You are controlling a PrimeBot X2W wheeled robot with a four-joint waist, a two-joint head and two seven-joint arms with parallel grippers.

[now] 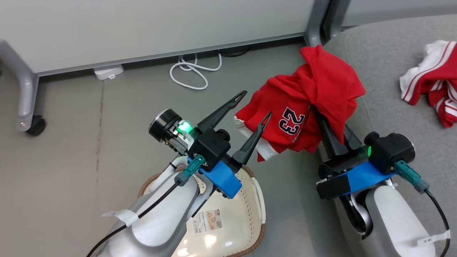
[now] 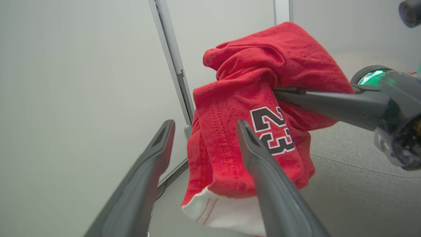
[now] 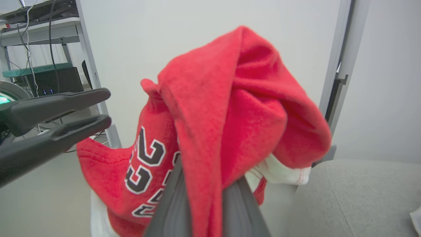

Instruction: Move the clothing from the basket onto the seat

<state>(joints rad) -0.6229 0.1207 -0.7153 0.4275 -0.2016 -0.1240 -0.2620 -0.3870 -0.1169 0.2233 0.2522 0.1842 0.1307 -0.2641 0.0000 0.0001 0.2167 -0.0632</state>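
Observation:
A red garment [image 1: 314, 96] with the number 23 hangs draped over my right gripper [image 1: 317, 110], which is shut on its fabric at the left edge of the grey seat [image 1: 389, 71]. The same garment [image 2: 250, 108] [image 3: 223, 108] shows close up in both wrist views. My left gripper [image 1: 257, 103] stands open just left of it, fingers apart and holding nothing. A second red and white striped garment [image 1: 433, 82] lies on the seat at the far right. Below my left arm stands the cream basket [image 1: 235, 228].
A white cable [image 1: 194, 71] and a white plug block [image 1: 108, 71] lie on the grey floor by the wall panel. A grey frame leg with a castor [image 1: 34, 125] stands at the left. A metal post [image 1: 314, 21] rises behind the seat's corner.

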